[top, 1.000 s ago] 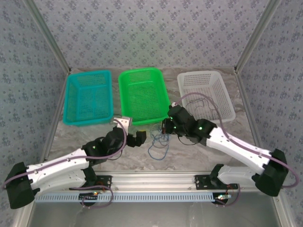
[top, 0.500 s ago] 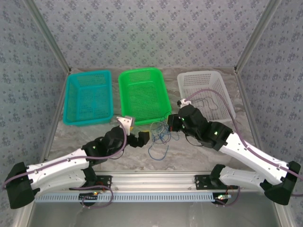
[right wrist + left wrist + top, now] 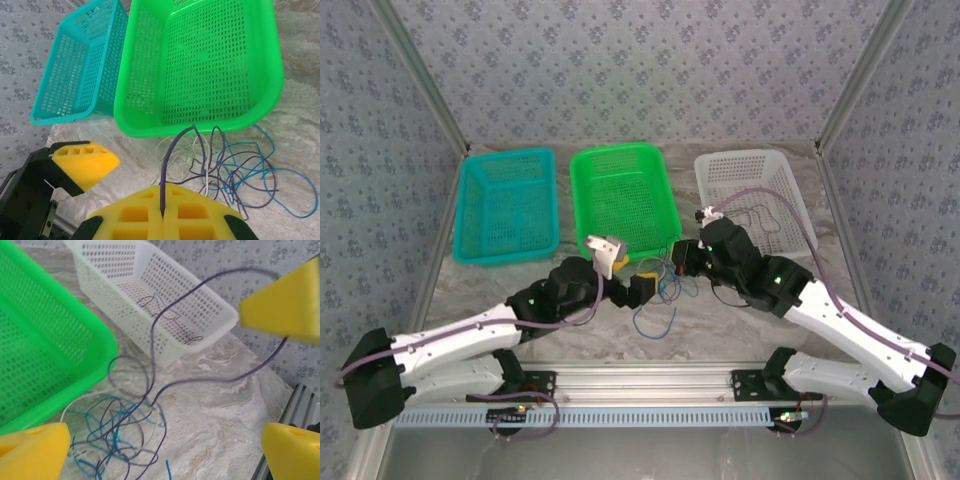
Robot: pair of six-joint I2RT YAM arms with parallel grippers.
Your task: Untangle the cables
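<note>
Floral blue-grey walls (image 3: 640, 70), marbled tabletop (image 3: 720, 335)

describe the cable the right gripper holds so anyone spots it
Find the green basket, middle of three. A tangle of cables lies before it. The purple cable is pinched in the shut right gripper; the blue cable and white cable lie loose.

Three very thin cables (image 3: 660, 290), blue, dark purple and whitish, tangled in loose overlapping loops, lying just beside the green basket's (image 3: 617, 150) near right corner, one purple strand lifted upward

The right gripper (image 3: 163, 215) clamps a purple cable (image 3: 168, 162) between its yellow jaws. Blue, purple and white cables (image 3: 235, 172) lie tangled beside a green basket (image 3: 210, 60).
</note>
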